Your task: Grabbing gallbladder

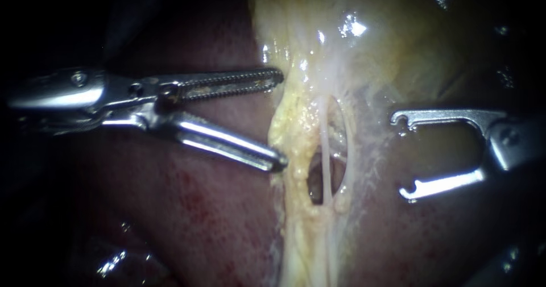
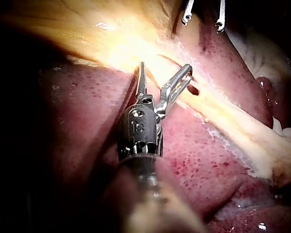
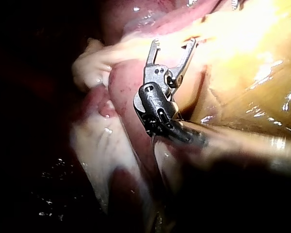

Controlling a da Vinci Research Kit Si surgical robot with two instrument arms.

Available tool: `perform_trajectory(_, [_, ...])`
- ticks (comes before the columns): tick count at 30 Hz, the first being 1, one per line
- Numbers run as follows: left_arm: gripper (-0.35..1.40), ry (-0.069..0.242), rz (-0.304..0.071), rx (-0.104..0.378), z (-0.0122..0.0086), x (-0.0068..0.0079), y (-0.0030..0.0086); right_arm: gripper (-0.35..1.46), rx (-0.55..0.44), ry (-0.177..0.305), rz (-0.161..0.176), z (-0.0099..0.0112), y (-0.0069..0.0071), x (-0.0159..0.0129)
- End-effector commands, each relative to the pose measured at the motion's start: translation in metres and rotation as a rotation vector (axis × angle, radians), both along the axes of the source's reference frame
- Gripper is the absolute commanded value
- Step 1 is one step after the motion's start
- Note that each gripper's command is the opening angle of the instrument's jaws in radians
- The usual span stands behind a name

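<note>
Toothed silver claw of slender left instrument [image 1: 281,119] wide and empty, tips at the edge of pale yellow fatty strip [image 1: 296,145]. Hook-tipped claw of slender right instrument [image 1: 401,156] also wide, holding nothing, just beside the strip's far side. Glossy yellow-tan gallbladder [image 1: 375,48] higher up, over dark red liver [image 1: 199,219]. Probably best: steer left claw up onto gallbladder wall, take a full bite, close gently, keep clear of thin white tube [image 1: 327,150].

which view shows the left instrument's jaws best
The endoscope view: the left instrument lies side-on, both jaws open, tips at the edge of the yellow tissue. In the left wrist view the left instrument shows from behind, jaws open too. The right wrist view shows nothing clear of them.
</note>
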State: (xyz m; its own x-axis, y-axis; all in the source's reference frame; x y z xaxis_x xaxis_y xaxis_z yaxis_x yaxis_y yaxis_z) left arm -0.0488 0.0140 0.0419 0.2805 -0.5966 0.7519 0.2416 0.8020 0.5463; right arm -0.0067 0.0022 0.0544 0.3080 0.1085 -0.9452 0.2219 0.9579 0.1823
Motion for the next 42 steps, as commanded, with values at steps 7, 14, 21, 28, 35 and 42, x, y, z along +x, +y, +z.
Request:
perform_trajectory(7, [0.29,0.020,-0.016,0.028,0.0013,-0.0007,0.0004,0.60,0.000,0.000,0.000,0.0000,0.0000,-0.0001])
perform_trajectory(14, [-0.35,0.030,-0.029,0.043,0.0032,-0.0002,0.0014,0.60,0.000,0.001,-0.001,0.0000,0.0000,-0.0002])
perform_trajectory(21, [-0.35,0.037,-0.039,0.048,0.0043,0.0008,0.0021,0.60,0.000,0.001,-0.001,0.0000,0.0000,-0.0002])
perform_trajectory(28, [-0.35,0.042,-0.043,0.054,0.0041,0.0009,0.0018,0.60,0.000,0.001,-0.001,0.0000,-0.0001,-0.0003])
perform_trajectory(35, [-0.35,0.044,-0.046,0.054,0.0037,0.0007,0.0015,0.60,0.000,0.001,-0.001,-0.0001,-0.0001,-0.0002])
perform_trajectory(42, [-0.35,0.044,-0.047,0.054,0.0036,0.0007,0.0014,0.60,0.000,0.001,-0.001,-0.0001,-0.0001,-0.0002])
